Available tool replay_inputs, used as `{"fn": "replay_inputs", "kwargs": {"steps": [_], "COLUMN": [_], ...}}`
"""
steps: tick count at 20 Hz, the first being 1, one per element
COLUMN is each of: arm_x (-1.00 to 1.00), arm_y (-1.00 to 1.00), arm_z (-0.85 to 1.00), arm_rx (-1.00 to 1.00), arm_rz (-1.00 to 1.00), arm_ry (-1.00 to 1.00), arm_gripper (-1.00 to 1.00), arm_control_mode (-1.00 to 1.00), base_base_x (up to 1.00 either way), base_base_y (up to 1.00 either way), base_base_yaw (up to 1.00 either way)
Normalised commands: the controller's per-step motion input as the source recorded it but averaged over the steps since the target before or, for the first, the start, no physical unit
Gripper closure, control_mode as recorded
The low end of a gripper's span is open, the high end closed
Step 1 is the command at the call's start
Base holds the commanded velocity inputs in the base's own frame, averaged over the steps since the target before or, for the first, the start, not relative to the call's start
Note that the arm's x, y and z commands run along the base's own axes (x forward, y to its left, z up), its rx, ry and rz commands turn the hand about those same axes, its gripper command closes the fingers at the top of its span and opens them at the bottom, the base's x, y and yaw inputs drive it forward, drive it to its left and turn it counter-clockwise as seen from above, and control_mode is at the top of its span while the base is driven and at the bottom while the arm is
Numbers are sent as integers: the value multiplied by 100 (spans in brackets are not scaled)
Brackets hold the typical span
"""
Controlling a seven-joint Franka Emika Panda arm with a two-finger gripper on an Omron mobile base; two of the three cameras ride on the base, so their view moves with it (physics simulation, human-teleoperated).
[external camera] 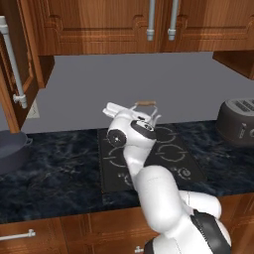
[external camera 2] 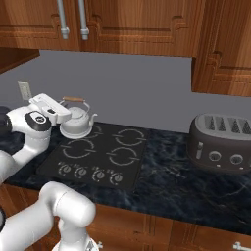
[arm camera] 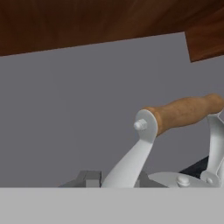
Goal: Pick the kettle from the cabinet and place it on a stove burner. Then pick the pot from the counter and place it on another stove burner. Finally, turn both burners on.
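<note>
the kettle (external camera 2: pixel 77 123) is held above the cooktop; the end effector (external camera 2: pixel 58 111) is clamped on its wire handle beside the wooden bar.

**Camera placement**

Left and right base views looked forward and down from behind the arm, sharing the cooktop (external camera: pixel 171 156) (external camera 2: pixel 105 154), kettle (external camera: pixel 149 115) (external camera 2: pixel 76 122) and toaster (external camera: pixel 239 120) (external camera 2: pixel 223 142). The hand view sat very near the kettle's handle (arm camera: pixel 186 113), facing the far wall.
</note>
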Motion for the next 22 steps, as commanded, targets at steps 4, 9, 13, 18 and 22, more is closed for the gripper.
{"fn": "replay_inputs", "kwargs": {"steps": [4, 9, 13, 18, 22], "arm_x": [17, 26, 34, 33, 31], "arm_y": [0, 2, 8, 8, 7], "arm_z": [-17, -22, -14, -14, -15], "arm_rx": [0, 0, 0, 0, 0], "arm_rz": [0, 0, -2, -2, -2], "arm_ry": [2, 0, 0, 0, 0], "arm_gripper": [100, 100, 100, 100, 100], "arm_control_mode": [-100, -100, -100, -100, -100], "base_base_x": [0, 0, 0, 0, 0], "base_base_y": [0, 0, 0, 0, 0], "base_base_yaw": [0, 0, 0, 0, 0]}}
